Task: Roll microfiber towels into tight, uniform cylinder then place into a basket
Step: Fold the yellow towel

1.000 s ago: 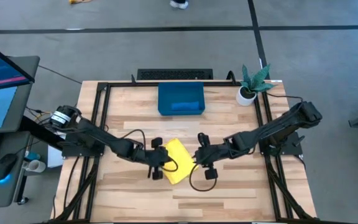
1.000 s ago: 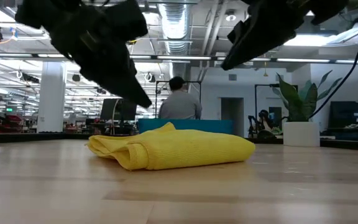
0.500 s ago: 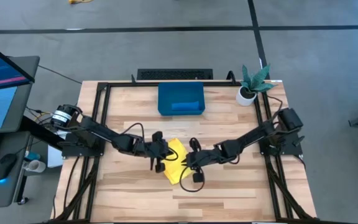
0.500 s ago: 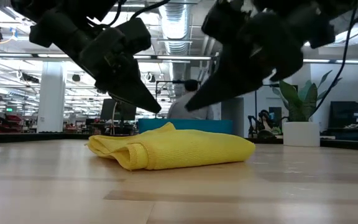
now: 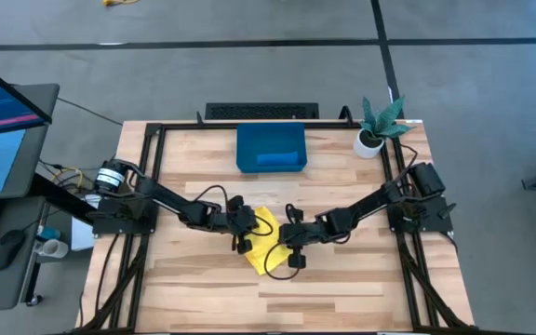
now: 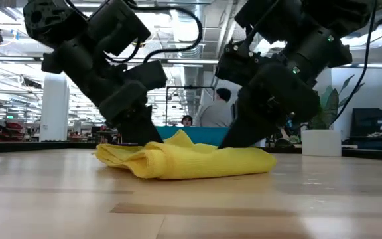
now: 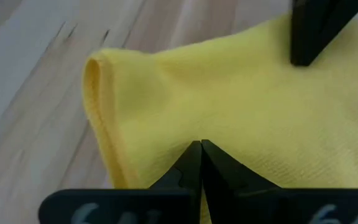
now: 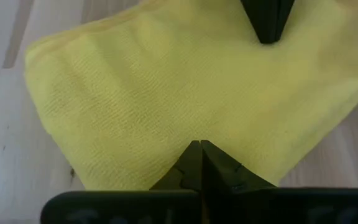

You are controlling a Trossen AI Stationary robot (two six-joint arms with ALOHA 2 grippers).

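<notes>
The yellow towel [image 5: 264,246] lies folded in several layers on the table's middle, near its front; it also shows in the low view [image 6: 191,162]. My left gripper [image 5: 246,234] is shut with its tips on the towel's left part [image 7: 166,93]. My right gripper [image 5: 283,238] is shut with its tips on the towel's right part [image 8: 135,93]. The dark-blue tray [image 5: 249,135] stands at the far middle. A medium-blue cloth shape [image 5: 277,160] lies in it by the near wall. My left gripper presses its shut fingertips [image 7: 194,163] onto the towel's top layer [image 7: 185,134], slanting down from the table's left. The towel lies on the table under them. My right gripper presses its shut fingertips [image 8: 194,163] onto the towel's top layer [image 8: 179,134], slanting down from the table's right. The towel lies on the table, humped up between the two grippers [image 6: 178,143].
A white pot with a green plant [image 5: 372,133] stands at the far right corner. A dark keyboard-like bar [image 5: 261,112] lies beyond the tray. People show in the room behind the table [image 6: 211,119]. Bare wood lies in front of the towel.
Both grippers have come down from above the towel until their shut tips rest on it. My right gripper has also gone toward the table's left, my left a little toward the right. The towel has stayed in place, humped slightly more between them.
</notes>
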